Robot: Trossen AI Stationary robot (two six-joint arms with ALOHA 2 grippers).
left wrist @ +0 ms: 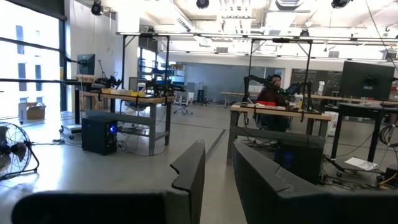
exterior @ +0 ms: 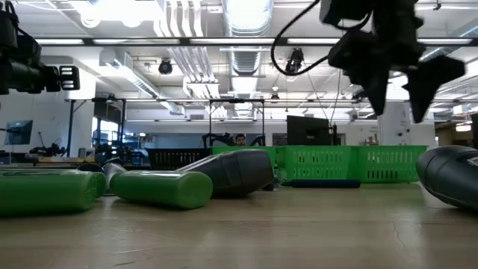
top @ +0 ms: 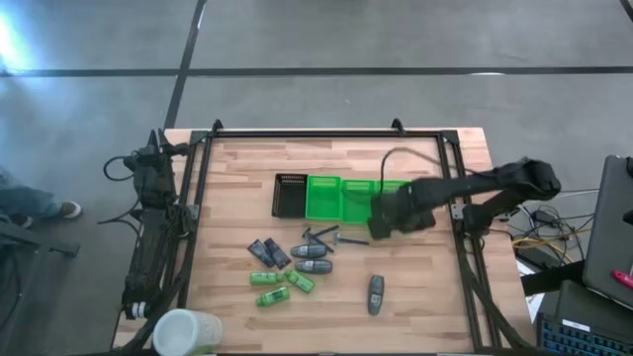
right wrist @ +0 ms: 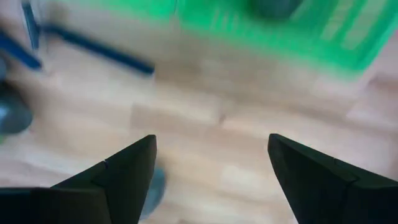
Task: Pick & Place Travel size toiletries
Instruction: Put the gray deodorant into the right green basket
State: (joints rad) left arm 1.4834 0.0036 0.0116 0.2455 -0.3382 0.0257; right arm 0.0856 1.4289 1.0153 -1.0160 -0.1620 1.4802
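The toiletries lie in a loose cluster on the wooden table: dark packets (top: pixel 267 253), grey oval bottles (top: pixel 313 258), green tubes (top: pixel 277 287) and thin razor sticks (top: pixel 328 236). One grey bottle (top: pixel 376 294) lies apart, nearer the front edge. My right gripper (top: pixel 379 223) hovers open above bare wood between the green trays (top: pixel 341 198) and that lone bottle. Its own view shows wide-spread fingers (right wrist: pixel 211 162) with nothing between them and a dark rounded item (right wrist: pixel 273 6) lying in a tray. My left gripper (left wrist: pixel 217 174) is parked off the table's left edge, fingers close together.
A black slotted tray (top: pixel 289 195) sits left of the green trays. A white cup (top: pixel 188 331) stands at the near left corner. A black frame (top: pixel 326 133) borders the table. Bare wood lies right of the lone bottle. A person sits far off in the room (left wrist: pixel 270 99).
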